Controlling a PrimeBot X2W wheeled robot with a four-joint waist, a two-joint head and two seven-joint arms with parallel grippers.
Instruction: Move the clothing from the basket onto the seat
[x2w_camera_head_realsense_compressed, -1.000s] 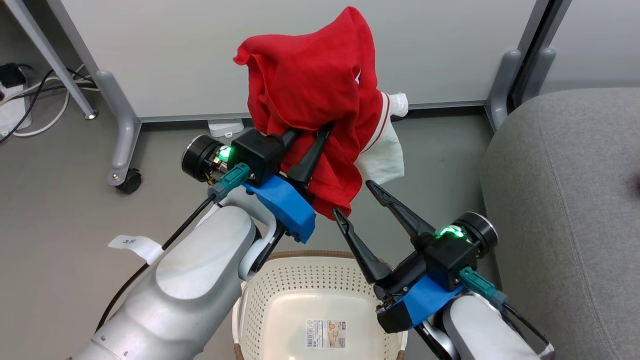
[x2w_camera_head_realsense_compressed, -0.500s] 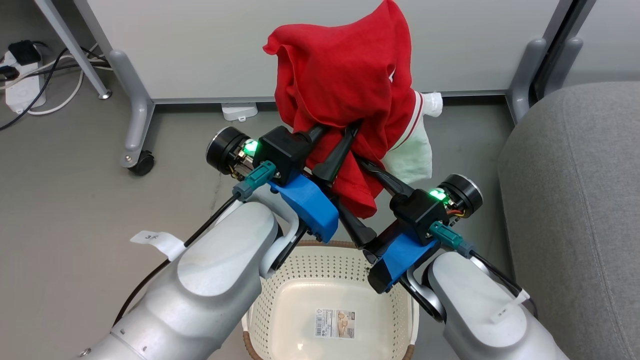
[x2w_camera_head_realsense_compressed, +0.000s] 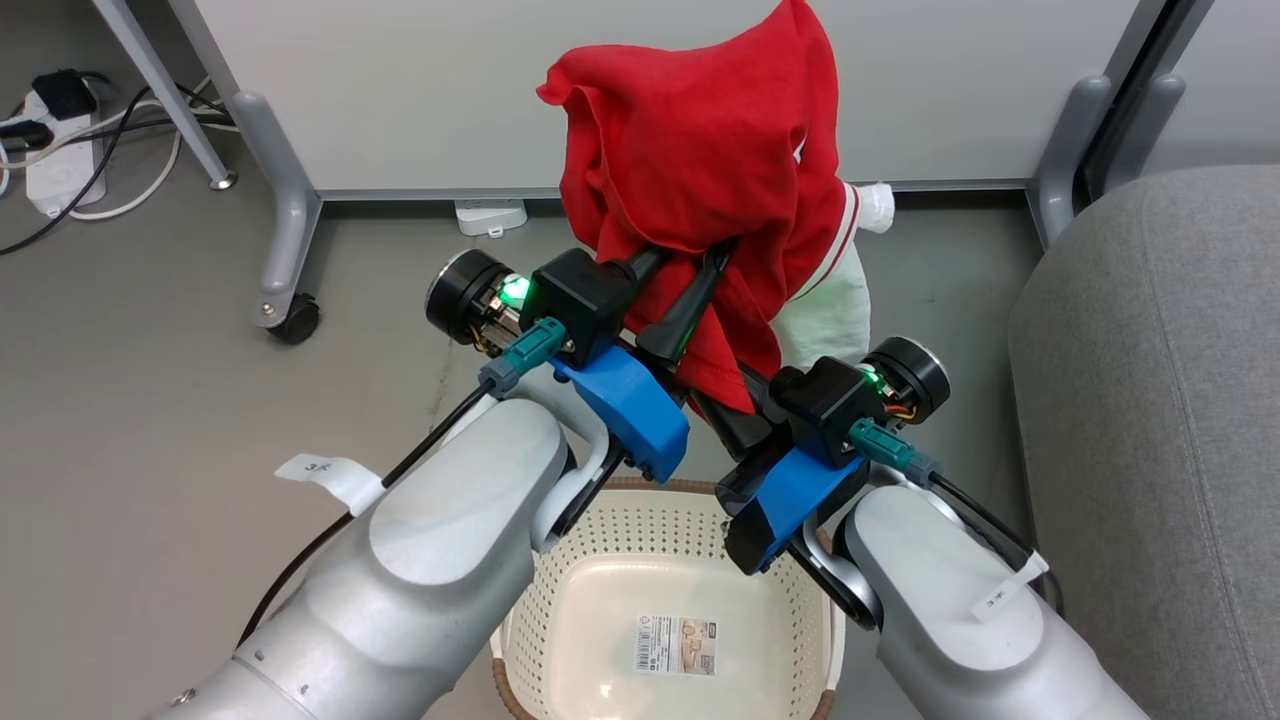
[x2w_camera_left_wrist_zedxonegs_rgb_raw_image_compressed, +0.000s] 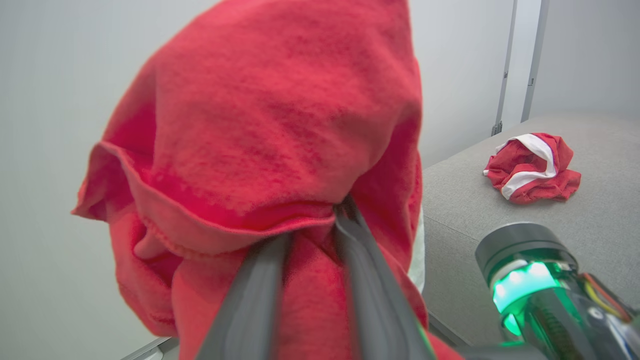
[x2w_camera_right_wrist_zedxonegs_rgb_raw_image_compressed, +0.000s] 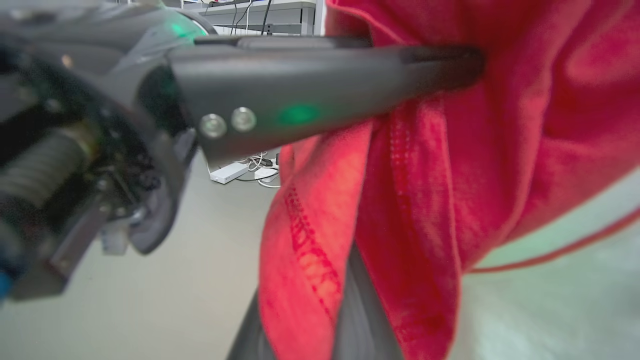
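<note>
L side first: the left gripper (x2w_camera_head_realsense_compressed: 690, 262) is pinched on a fold of the red jersey (x2w_camera_head_realsense_compressed: 700, 150). Its fingers (x2w_camera_left_wrist_zedxonegs_rgb_raw_image_compressed: 250, 300) point forward, roughly level, and the cloth sits on the tips like a hood and drapes down both sides. The left wrist view shows the fold bunched between them.

Just below it, the right gripper (x2w_camera_head_realsense_compressed: 738, 415) is tucked in under the lower hem. Cloth covers its fingertips in the head and right wrist views, but it's clamped shut (prob. there to catch the tail so it doesn't drag).

Held jersey is in the air, above and beyond the basket (x2w_camera_head_realsense_compressed: 560, 600), over the floor (x2w_camera_head_realsense_compressed: 150, 400). It's not yet over the seat (x2w_camera_head_realsense_compressed: 1150, 420) at the robot's right.

Inside the basket just its label (x2w_camera_head_realsense_compressed: 678, 645) shows, and the second jersey (x2w_camera_left_wrist_zedxonegs_rgb_raw_image_compressed: 531, 167) lies crumpled on the seat.

Judgement: last item, lift done. Needs a swing right, then release.
</note>
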